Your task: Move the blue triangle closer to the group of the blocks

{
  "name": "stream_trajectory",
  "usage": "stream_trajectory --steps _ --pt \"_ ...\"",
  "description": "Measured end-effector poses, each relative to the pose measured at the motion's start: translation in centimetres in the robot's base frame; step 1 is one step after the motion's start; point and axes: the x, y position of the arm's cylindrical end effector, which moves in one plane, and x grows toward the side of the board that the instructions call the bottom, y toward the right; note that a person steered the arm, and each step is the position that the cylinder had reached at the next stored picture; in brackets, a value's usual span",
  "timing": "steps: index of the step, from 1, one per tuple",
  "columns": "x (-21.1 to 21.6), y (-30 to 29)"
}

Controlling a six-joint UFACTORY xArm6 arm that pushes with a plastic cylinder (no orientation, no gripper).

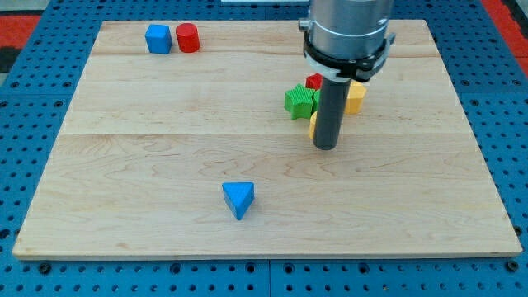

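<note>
The blue triangle (238, 199) lies alone on the wooden board (165, 132), low and left of centre. The group of blocks sits at the upper right of centre: a green star-shaped block (300, 101), a red block (314, 81) behind it, a yellow block (355, 97) to the right, and a sliver of another yellow block (313, 125) partly hidden by the rod. My tip (326, 148) rests on the board just below this group, well to the right of and above the blue triangle.
A blue cube (158, 39) and a red cylinder (188, 38) stand side by side at the board's top left. The board lies on a blue perforated table (25, 124). The arm's grey body (346, 33) hangs over the top centre-right.
</note>
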Motion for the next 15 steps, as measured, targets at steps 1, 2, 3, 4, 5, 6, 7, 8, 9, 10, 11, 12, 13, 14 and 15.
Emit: stream_trajectory --steps 1,2,3,4,5,6,7,8,9,10,11,12,13,14,15 --pt "-0.1 0.3" --pt "-2.1 -0.4" --pt "5.1 0.3" --pt "11.6 0.4" --pt "14.5 -4.9" --pt "13.7 -11.7" --pt "12.6 -12.9" --pt "10.6 -11.9" --pt "7.2 -10.6" --pt "4.8 -9.6" --pt "2.0 -8.7" --pt "-0.2 -8.3" --pt "-0.4 -10.2" --pt "-1.8 -10.5" --pt "-3.4 -9.0"
